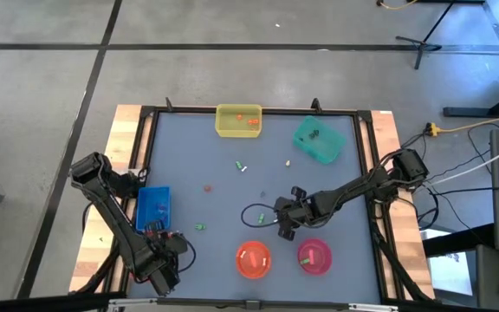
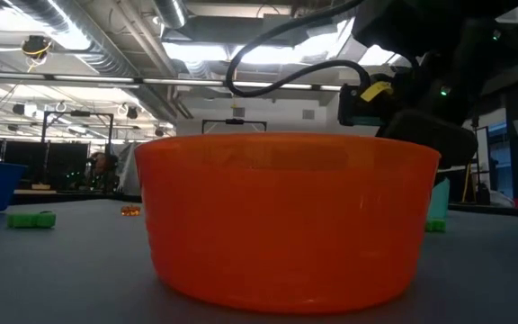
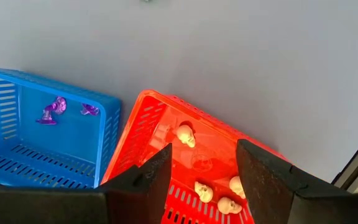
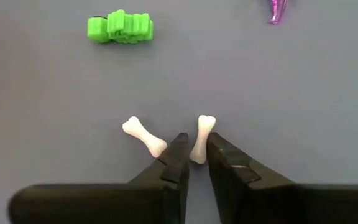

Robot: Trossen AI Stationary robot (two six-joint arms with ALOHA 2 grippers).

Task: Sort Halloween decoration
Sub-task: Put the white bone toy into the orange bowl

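Note:
My right gripper (image 4: pixel 193 144) is over the middle of the table (image 1: pixel 284 227), shut on a small white bone (image 4: pixel 201 132). A second white bone (image 4: pixel 143 135) lies flat on the table beside its fingers. A green trinket (image 4: pixel 120 27) and a purple one (image 4: pixel 276 9) lie farther off. My left gripper (image 3: pixel 204 158) is open above a red basket (image 3: pixel 148 124) that holds several beige skulls (image 3: pixel 186 134), at the table's near left (image 1: pixel 165 247). Loose green, white and orange trinkets (image 1: pixel 241 165) lie scattered on the table. My right gripper pinches one end of the white bone (image 4: pixel 197 149) between its two fingertips. The bone's other end sticks out past the fingertips. I cannot tell whether the bone is lifted clear or touches the table.
A blue basket (image 3: pixel 48 134) with purple trinkets stands beside the red one. A yellow tray (image 1: pixel 238 120) and a teal tray (image 1: pixel 319 139) sit at the far edge. An orange bowl (image 1: pixel 253 259) and a pink bowl (image 1: pixel 314 256) sit at the near edge.

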